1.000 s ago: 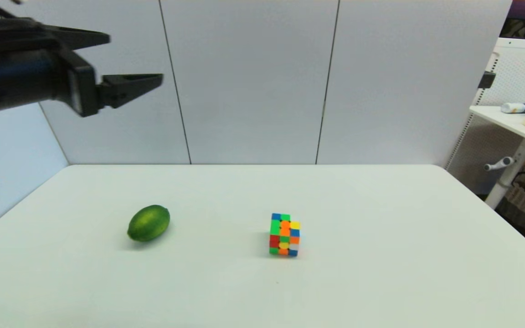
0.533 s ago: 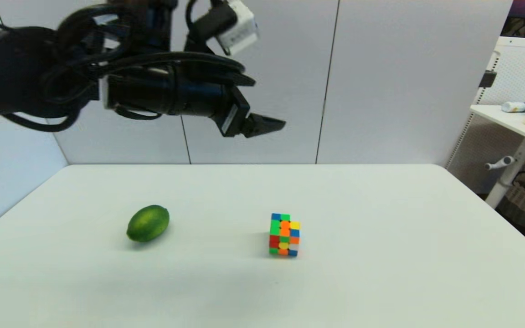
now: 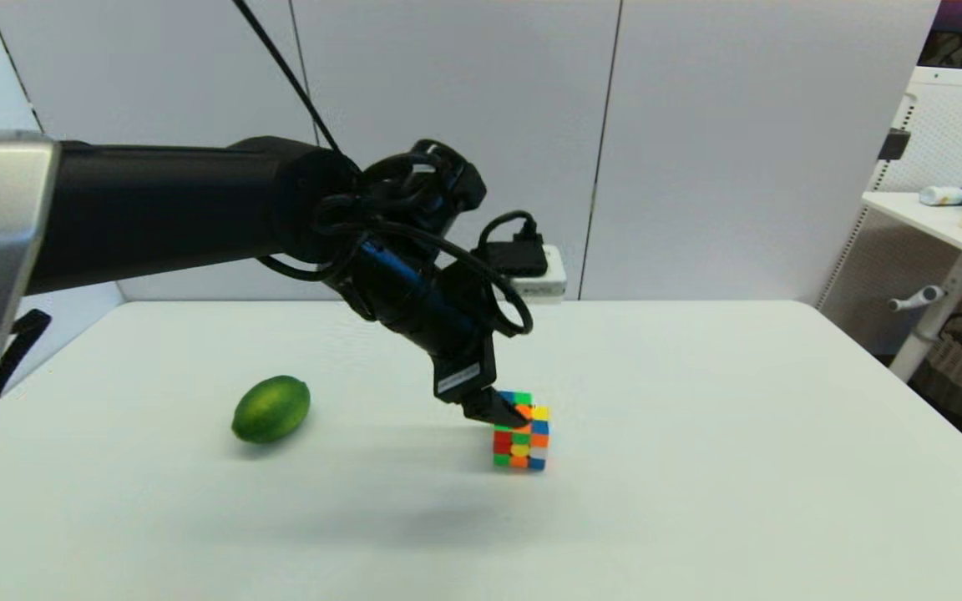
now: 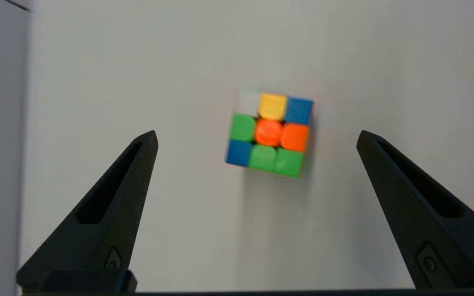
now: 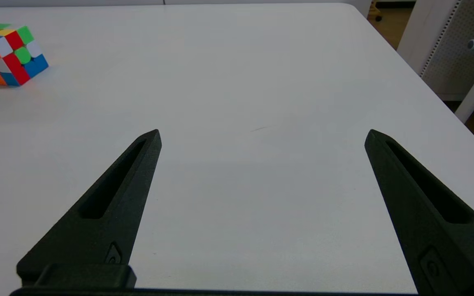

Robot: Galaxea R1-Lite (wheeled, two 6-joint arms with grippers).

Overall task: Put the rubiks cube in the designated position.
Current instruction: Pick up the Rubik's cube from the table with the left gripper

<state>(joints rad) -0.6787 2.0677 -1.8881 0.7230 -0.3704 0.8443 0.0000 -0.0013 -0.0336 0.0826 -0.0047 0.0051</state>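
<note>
Near the middle of the white table [image 3: 698,401] sits the rubiks cube [image 3: 521,432], flat on the surface and untouched. Above it we hold our left gripper [image 4: 256,137], pointing down, with its two black fingers [image 4: 121,193] spread wide; from the wrist camera the cube lies between them, but farther down, so nothing is grasped. From the head camera the fingertips overlap the cube's upper near edge, and we cannot tell whether they touch it. Well off to our left lies a green lime [image 3: 271,408]. Our right gripper [image 5: 261,135] hangs low over bare tabletop, fingers also spread apart and gripping nothing, with the cube well away to its side.
</note>
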